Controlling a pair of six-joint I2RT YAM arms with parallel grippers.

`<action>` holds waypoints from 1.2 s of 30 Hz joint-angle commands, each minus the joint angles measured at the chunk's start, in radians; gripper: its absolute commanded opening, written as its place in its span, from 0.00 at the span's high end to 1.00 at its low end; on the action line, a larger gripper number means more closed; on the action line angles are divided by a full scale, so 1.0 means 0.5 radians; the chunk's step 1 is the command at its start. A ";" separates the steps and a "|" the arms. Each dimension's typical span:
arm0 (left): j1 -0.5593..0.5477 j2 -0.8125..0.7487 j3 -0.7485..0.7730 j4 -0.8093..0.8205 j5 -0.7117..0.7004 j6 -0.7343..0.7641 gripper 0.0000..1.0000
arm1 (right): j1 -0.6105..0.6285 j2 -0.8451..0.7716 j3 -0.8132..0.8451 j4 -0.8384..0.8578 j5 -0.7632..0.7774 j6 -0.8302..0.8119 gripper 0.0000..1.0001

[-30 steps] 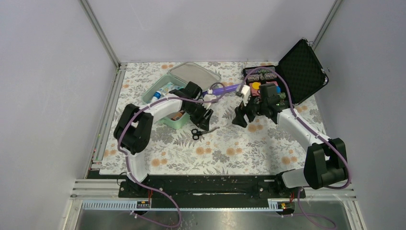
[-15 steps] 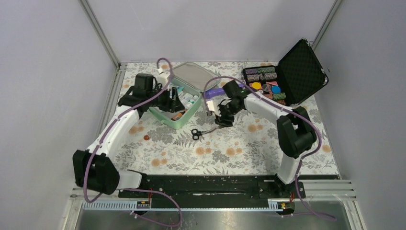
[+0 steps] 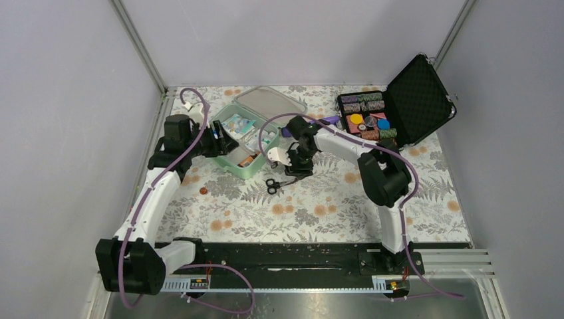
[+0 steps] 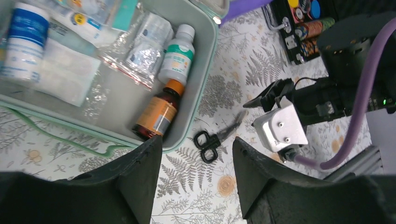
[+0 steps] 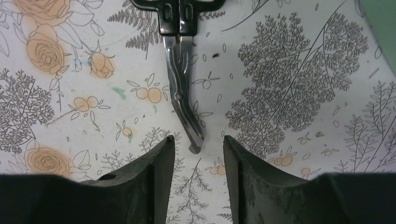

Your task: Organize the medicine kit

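The mint-green medicine kit lies open at the back left, its lid leaning back. In the left wrist view its tray wall encloses an amber bottle, a white bottle with green label, sachets and a blue-labelled bottle. Black-handled scissors lie on the floral cloth just right of the kit. My right gripper is open, low over the cloth, its fingertips either side of the scissors' blade tip. My left gripper is open and empty beside the kit's left edge.
A black foam-lined case of colourful pieces stands open at the back right. A purple object lies between the two cases. A small brown coin-like spot lies left of the scissors. Metal frame rails edge the table.
My left arm has swung left to the kit's outer side. My right arm has reached across from the black case and come down at the scissors.
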 commanded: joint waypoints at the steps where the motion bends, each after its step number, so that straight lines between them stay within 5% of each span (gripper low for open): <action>1: 0.019 -0.074 -0.041 0.155 -0.084 -0.041 0.43 | 0.084 0.085 0.176 -0.114 0.097 0.057 0.51; 18: 0.115 -0.024 -0.005 0.158 -0.161 -0.180 0.44 | 0.275 0.135 0.000 0.052 0.353 0.125 0.56; 23: 0.117 -0.021 0.008 0.116 -0.150 -0.173 0.44 | 0.288 0.141 -0.070 0.063 0.371 0.149 0.66; 30: 0.113 -0.007 -0.034 0.074 -0.014 -0.118 0.43 | 0.325 0.062 -0.232 0.145 0.405 0.219 0.94; 36: 0.051 0.089 -0.083 0.057 0.162 -0.027 0.43 | 0.357 -0.108 -0.496 0.394 0.394 0.272 1.00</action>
